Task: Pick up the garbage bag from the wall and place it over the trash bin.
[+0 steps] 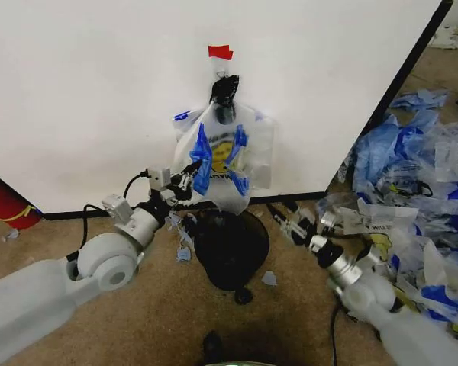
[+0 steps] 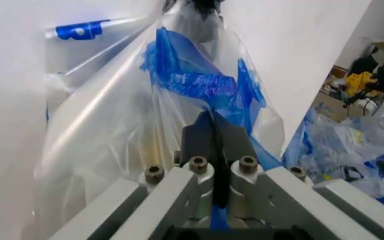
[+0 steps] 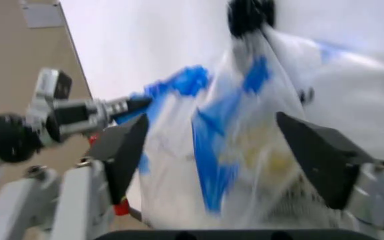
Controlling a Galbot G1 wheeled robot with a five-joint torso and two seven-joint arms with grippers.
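The garbage bag [image 1: 227,152] hangs from a black clip [image 1: 224,90] on the white wall [image 1: 84,91], just under a red tape piece [image 1: 220,52]. It is translucent with blue edges and a yellow face print. My left gripper [image 1: 188,177] is shut on the bag's blue edge at its left side; the left wrist view shows the closed fingers [image 2: 205,135] pinching the blue plastic [image 2: 199,80]. My right gripper [image 1: 288,219] stands open low and to the right of the bag, its pads [image 3: 122,152] spread wide with the bag [image 3: 245,145] ahead. The black trash bin [image 1: 230,245] stands on the carpet directly below.
A big heap of blue-and-white bags [image 1: 420,183] covers the floor on the right. A red cylinder [image 1: 4,200] lies at the far left by the wall's base. Small plastic scraps [image 1: 269,278] lie around the bin. A black strip [image 1: 408,65] marks the wall's right edge.
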